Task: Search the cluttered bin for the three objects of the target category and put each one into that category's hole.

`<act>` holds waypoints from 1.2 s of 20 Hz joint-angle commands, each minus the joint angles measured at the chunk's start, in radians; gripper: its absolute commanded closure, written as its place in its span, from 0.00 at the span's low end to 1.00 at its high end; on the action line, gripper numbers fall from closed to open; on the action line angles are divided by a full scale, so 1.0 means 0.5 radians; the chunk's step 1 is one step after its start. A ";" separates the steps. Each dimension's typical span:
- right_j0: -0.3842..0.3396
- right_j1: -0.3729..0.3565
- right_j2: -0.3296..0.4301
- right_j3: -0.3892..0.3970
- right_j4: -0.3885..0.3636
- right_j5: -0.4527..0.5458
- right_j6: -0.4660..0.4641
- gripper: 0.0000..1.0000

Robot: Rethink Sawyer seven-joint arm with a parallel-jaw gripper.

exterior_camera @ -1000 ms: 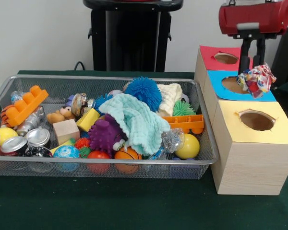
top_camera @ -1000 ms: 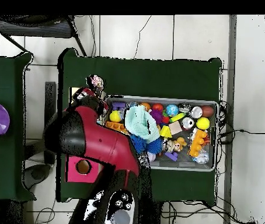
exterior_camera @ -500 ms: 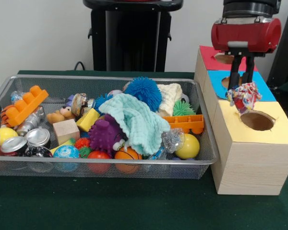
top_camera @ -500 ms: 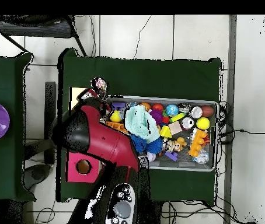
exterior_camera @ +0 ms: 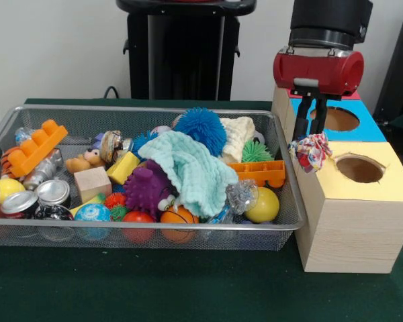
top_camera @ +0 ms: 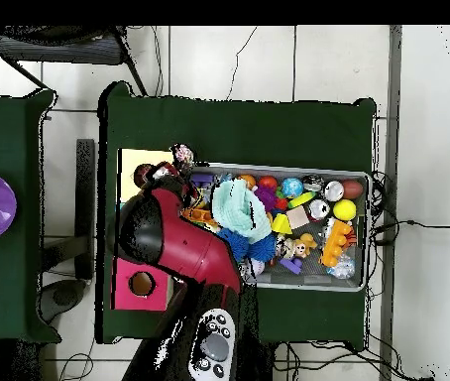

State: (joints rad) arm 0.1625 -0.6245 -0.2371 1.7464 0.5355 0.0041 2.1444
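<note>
Bench (exterior_camera: 154, 288): green cloth surface; it carries the bin and a row of three boxes.
Yellow-topped box (exterior_camera: 352, 208): nearest of the three, wooden sides, round hole in its top, just right of the bin in the front view.
Cluttered bin (exterior_camera: 141, 239): silver wire-mesh basket, left of the boxes, filled with toys.
Bin contents: teal cloth (exterior_camera: 188, 168) draped over the middle; purple spiky toy (exterior_camera: 146, 188) beside it; yellow ball (exterior_camera: 263, 204) at the near right corner; orange block (exterior_camera: 37, 146) at far left.
Gripper (exterior_camera: 310, 142): closed on a multicoloured cloth bundle (exterior_camera: 311, 151), hanging over the yellow-topped box's left edge, close to the bin's right rim.
Blue-topped box (exterior_camera: 346, 121): behind the yellow one, hole visible.
Red-topped box (top_camera: 140, 285): farthest, mostly hidden by the arm in the front view.
</note>
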 commanded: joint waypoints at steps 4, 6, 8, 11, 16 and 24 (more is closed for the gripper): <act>0.112 0.110 0.102 0.180 0.221 -0.028 0.599 1.00; 0.169 0.128 0.066 0.174 0.266 -0.016 0.596 1.00; 0.188 0.124 0.081 0.190 0.292 -0.018 0.597 1.00; 0.221 0.123 0.092 0.204 0.323 -0.028 0.592 1.00; 0.238 0.128 0.123 0.216 0.353 -0.042 0.584 1.00; 0.093 0.145 0.324 0.287 0.269 -0.146 0.579 1.00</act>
State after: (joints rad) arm 0.2705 -0.5971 -0.2066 1.7969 0.6491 -0.0019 2.1444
